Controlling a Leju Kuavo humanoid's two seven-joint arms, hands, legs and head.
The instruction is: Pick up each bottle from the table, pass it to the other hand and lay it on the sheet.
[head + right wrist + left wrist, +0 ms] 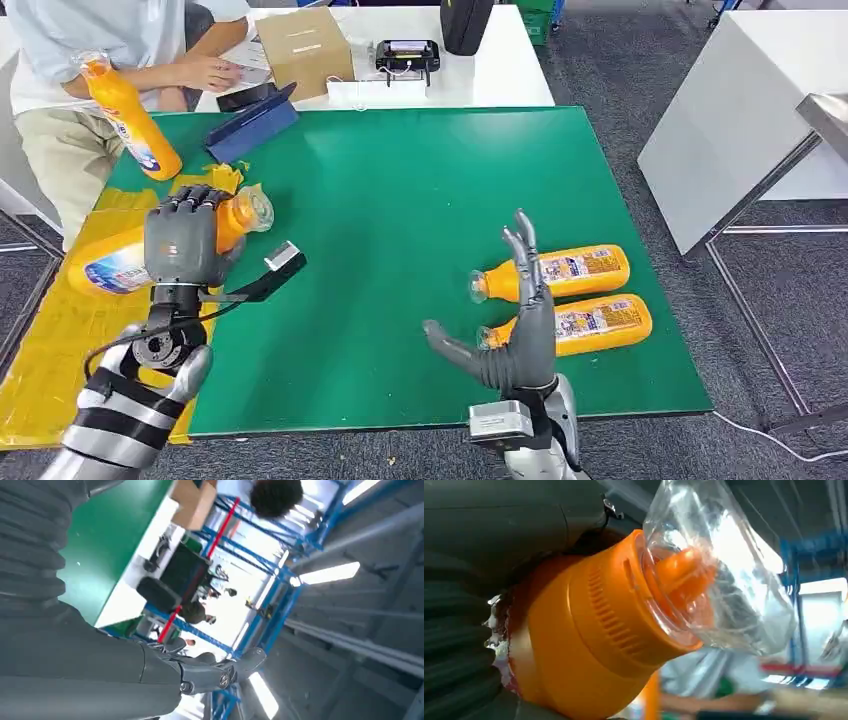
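Closest to the head camera is the right hand, raised over the near edge of the green table with fingers straight up, thumb out to the side, nothing in it. Just behind it two orange bottles lie side by side on the green, caps pointing left. Over on the left, the left hand is wrapped round a third orange bottle, held above the yellow sheet that covers the table's left end. A person sits at the far left corner behind another bottle standing by the sheet, next to a blue tablet. Behind that there's a white table with a cardboard box, grey carpet all round. Left wrist view: the gripped bottle's ribbed orange cap right up close, with clear plastic wrap over the spout. Right wrist view: dark fingers spread, green tabletop edge, blue shelving and ceiling strip lights beyond
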